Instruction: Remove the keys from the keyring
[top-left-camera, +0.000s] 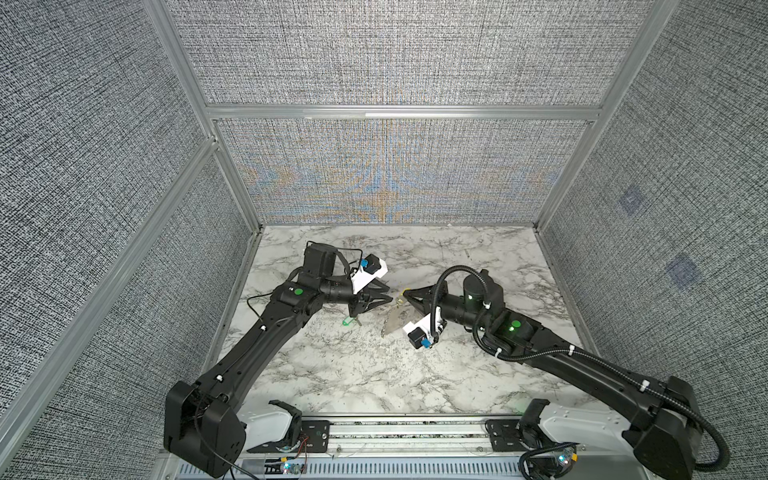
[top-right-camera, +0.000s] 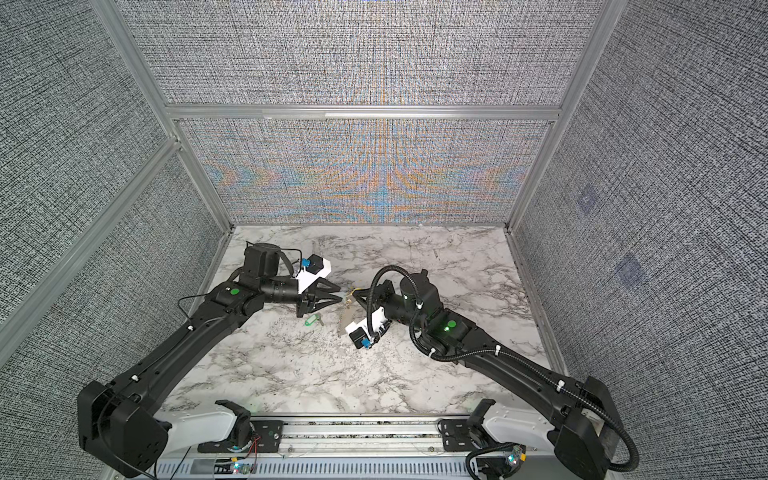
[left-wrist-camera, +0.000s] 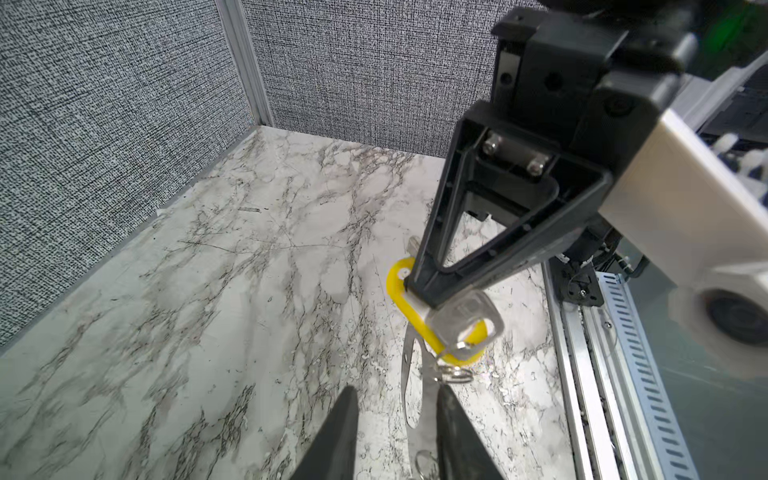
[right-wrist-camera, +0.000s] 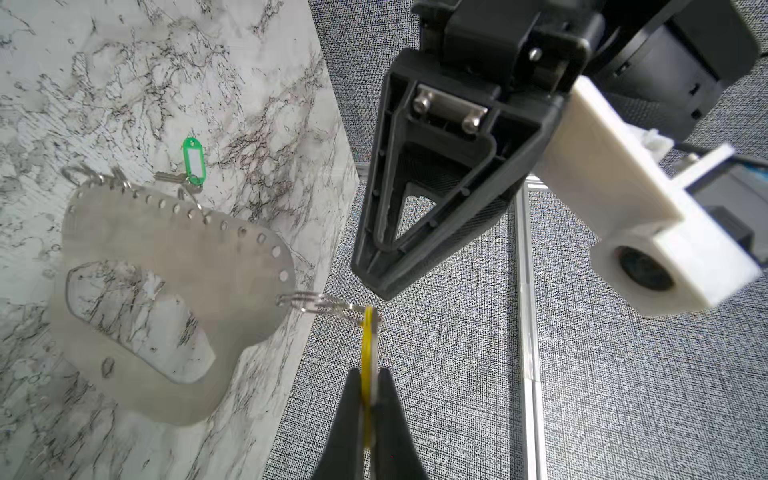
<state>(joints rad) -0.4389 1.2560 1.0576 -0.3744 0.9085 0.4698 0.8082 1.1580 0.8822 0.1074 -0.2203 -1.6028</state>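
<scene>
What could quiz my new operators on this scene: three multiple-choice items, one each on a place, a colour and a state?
1. Where does the green-tagged key lie?
A. On the marble table
B. Between the right tool's fingers
C. On the front rail

2. Which colour is the tag in the right tool?
A. Red
B. Green
C. Yellow

3. How does the left tool stand?
A. Fingers apart
B. Shut tight
C. Out of every view

Key:
1 A: both top views show it flat on the marble near the left tool.
2 C: the right wrist view shows the yellow tag pinched between the fingers.
3 A: the left wrist view shows a clear gap between its fingers.
</scene>
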